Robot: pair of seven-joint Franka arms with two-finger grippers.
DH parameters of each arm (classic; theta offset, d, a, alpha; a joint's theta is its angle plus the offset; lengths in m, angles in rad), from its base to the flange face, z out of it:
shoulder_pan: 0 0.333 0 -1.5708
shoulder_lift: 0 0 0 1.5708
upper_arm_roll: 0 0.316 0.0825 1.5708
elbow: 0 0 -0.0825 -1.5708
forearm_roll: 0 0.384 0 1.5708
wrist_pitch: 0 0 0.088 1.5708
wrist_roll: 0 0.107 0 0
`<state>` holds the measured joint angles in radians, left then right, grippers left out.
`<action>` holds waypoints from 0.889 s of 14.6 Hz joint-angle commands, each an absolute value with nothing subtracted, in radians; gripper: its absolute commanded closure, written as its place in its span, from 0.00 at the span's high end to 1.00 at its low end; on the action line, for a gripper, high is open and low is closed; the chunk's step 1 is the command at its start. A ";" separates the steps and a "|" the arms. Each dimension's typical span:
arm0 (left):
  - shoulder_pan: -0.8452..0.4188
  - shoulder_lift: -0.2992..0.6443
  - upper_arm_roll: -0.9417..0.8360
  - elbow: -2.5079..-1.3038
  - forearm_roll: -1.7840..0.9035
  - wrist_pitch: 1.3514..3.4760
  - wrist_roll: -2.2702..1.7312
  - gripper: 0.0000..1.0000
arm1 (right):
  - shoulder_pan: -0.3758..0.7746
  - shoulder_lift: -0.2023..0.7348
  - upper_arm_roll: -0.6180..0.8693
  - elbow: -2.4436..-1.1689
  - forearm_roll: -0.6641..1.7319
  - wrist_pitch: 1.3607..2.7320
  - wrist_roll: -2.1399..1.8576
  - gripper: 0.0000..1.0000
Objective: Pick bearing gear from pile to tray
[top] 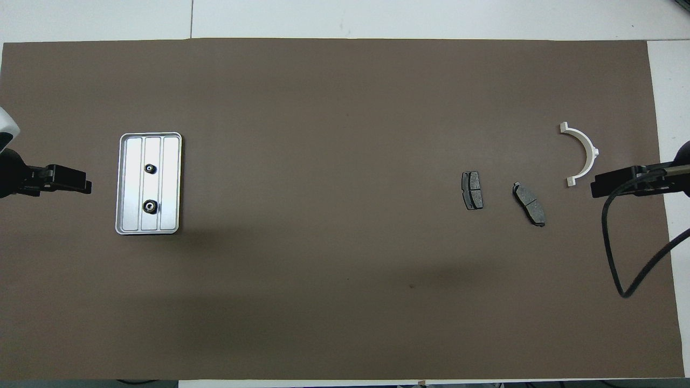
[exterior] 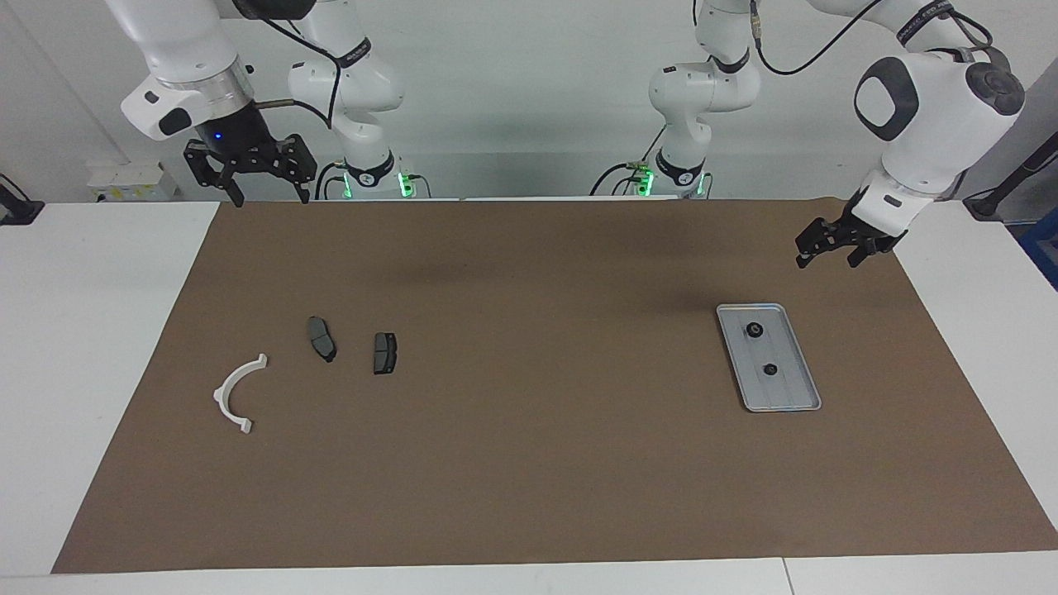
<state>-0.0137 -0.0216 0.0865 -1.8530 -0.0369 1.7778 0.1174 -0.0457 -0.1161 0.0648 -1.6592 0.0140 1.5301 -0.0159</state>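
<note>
The silver-grey tray (exterior: 789, 388) lies on the brown mat toward the left arm's end and also shows in the overhead view (top: 170, 161). Two small black bearing gears (exterior: 754, 330) (exterior: 770, 369) lie in it, also seen from overhead (top: 150, 168) (top: 150, 206). The pile lies toward the right arm's end: a white half-ring (exterior: 238, 392) (top: 582, 153) and two dark brake pads (exterior: 321, 339) (exterior: 384, 353). No black round piece shows among them. My left gripper (exterior: 826, 258) (top: 81, 186) hangs open and empty over the mat beside the tray. My right gripper (exterior: 266, 194) (top: 599, 188) hangs open and empty, raised over the mat's end beside the half-ring.
The brown mat (exterior: 529, 463) covers most of the white table. A black cable (top: 620, 258) loops from the right arm over the mat's end. A small white box (exterior: 132, 180) stands on the table at the right arm's end, near the robots.
</note>
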 commanded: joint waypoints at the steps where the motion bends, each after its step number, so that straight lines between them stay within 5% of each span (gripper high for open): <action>1: -0.012 0.009 0.077 -1.784 -0.015 1.741 0.101 1.00 | -0.067 -0.120 0.075 -1.664 0.021 1.543 -0.035 1.00; 6: -0.017 0.064 0.074 -1.668 -0.015 1.649 0.100 1.00 | -0.067 -0.120 0.075 -1.664 0.021 1.543 -0.035 1.00; 13: -0.025 0.064 0.074 -1.666 -0.015 1.667 0.057 1.00 | -0.067 -0.120 0.075 -1.664 0.021 1.545 -0.035 1.00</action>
<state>-0.0187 0.0469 0.0736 -1.6969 -0.0331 1.6912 0.0856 -0.0460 -0.1161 0.0647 -1.6592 0.0140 1.5301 -0.0159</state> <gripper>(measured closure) 0.000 0.000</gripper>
